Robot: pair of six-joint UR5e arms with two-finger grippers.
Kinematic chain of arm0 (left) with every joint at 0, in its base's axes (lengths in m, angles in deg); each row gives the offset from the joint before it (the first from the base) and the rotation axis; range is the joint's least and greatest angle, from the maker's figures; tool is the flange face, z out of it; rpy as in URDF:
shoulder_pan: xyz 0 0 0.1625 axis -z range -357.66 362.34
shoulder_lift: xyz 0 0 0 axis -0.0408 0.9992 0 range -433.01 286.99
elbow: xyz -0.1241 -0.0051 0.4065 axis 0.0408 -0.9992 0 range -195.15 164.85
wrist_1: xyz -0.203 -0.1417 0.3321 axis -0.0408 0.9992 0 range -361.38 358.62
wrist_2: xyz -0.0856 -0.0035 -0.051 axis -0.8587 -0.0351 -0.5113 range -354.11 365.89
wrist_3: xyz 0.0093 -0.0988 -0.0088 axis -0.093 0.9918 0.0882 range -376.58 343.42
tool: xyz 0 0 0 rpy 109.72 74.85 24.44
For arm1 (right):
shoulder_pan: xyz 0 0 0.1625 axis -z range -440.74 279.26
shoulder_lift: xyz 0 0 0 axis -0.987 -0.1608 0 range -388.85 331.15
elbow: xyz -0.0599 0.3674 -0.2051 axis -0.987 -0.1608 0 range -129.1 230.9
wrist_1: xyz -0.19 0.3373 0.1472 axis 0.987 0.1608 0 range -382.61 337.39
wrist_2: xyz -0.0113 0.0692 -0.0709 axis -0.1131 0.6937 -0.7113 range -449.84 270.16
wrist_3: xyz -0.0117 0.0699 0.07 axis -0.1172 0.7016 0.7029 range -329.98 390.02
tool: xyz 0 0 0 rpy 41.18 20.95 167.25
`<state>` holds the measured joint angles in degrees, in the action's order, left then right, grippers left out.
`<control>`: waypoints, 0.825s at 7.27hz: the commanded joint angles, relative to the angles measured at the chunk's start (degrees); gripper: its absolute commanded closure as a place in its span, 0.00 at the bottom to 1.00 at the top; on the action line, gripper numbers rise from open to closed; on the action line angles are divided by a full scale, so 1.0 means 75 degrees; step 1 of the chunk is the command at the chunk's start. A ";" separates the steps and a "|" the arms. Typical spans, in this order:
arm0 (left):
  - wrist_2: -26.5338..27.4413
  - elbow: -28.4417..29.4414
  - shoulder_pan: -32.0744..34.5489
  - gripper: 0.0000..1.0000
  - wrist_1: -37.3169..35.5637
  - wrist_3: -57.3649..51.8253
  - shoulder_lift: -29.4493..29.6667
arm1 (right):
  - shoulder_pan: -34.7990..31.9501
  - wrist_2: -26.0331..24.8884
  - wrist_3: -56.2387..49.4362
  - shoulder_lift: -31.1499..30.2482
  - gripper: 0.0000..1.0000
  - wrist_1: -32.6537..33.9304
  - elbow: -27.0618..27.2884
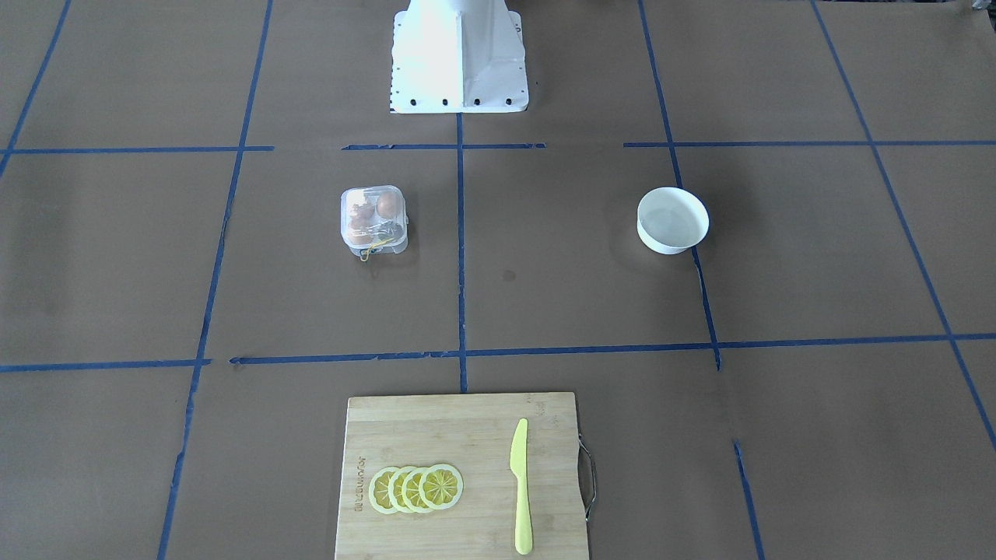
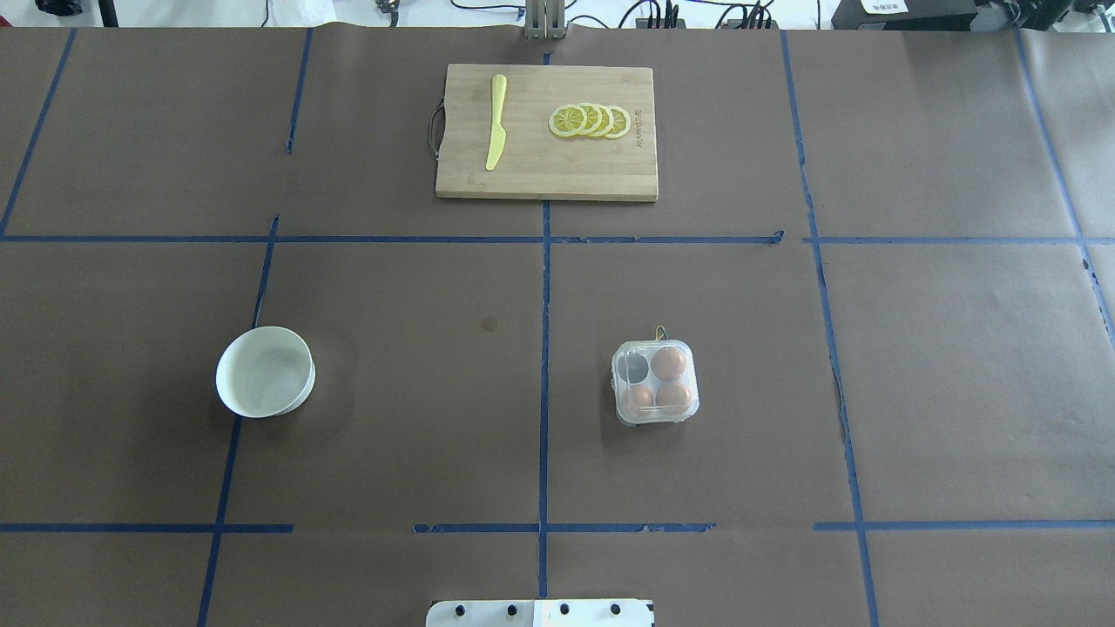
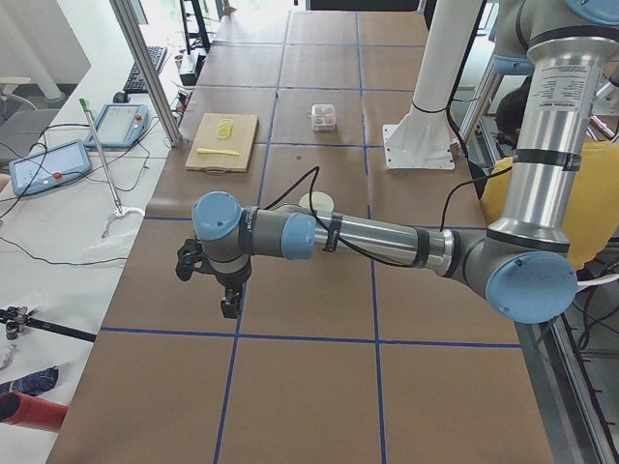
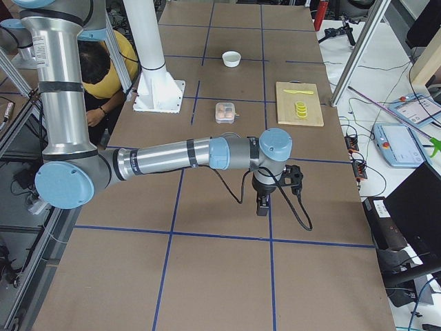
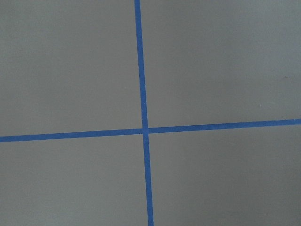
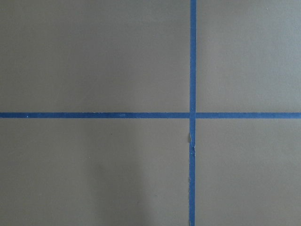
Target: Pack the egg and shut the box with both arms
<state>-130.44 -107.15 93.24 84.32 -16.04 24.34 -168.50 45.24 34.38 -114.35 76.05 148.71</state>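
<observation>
Plainly, neither arm is near the work: the left gripper [image 3: 228,302] hangs over bare table [image 2: 392,418] at the robot's left end and the right gripper [image 4: 262,205] does the same at the right end. Both show only in the side views, so I cannot tell how far their fingers are spread, though nothing appears to be held. Each wrist camera shows only brown paper and crossed blue tape. The box [image 2: 655,383] sits right of the centre line, fairly near the robot's base, with three eggs [image 2: 669,362] in its cells and the far-left cell empty. Its clear lid looks lowered over them, though whether it is snapped fully shut is too fine to make out. The white bowl [image 2: 266,372], well apart on the robot's left, holds nothing. By that layout the packing seems done, and the lid is the only thing worth checking. If it needs seating, the right gripper is the nearer one to steady the base from the side. The left should then press straight down along the edge by the yellow loop [image 2: 659,332], lightly and evenly. The case is light and would slide if unsupported, and hard pressure over an egg could crack it.
</observation>
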 commanded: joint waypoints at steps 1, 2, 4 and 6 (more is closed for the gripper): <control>-0.0033 -0.0073 0.0102 0.00 -0.0025 -0.0002 -0.0112 | 0.0006 -0.0009 0.0004 0.0138 0.00 -0.0122 -0.0022; -0.0045 -0.0236 0.0207 0.00 -0.0014 -0.0014 -0.0253 | 0.0006 0.0014 0.0004 0.0138 0.00 -0.0111 -0.0033; 0.0002 -0.0365 0.0196 0.00 0.0219 -0.0084 -0.0313 | 0.0006 0.0200 -0.0008 -0.0002 0.00 -0.0111 0.0013; -0.0010 -0.0798 0.0196 0.00 0.0502 -0.0026 -0.0464 | 0.0006 0.0389 0.0004 -0.0026 0.00 -0.0111 -0.0045</control>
<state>-130.55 -111.40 94.68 87.15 -16.39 21.43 -168.46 47.47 34.35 -114.41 75.22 148.50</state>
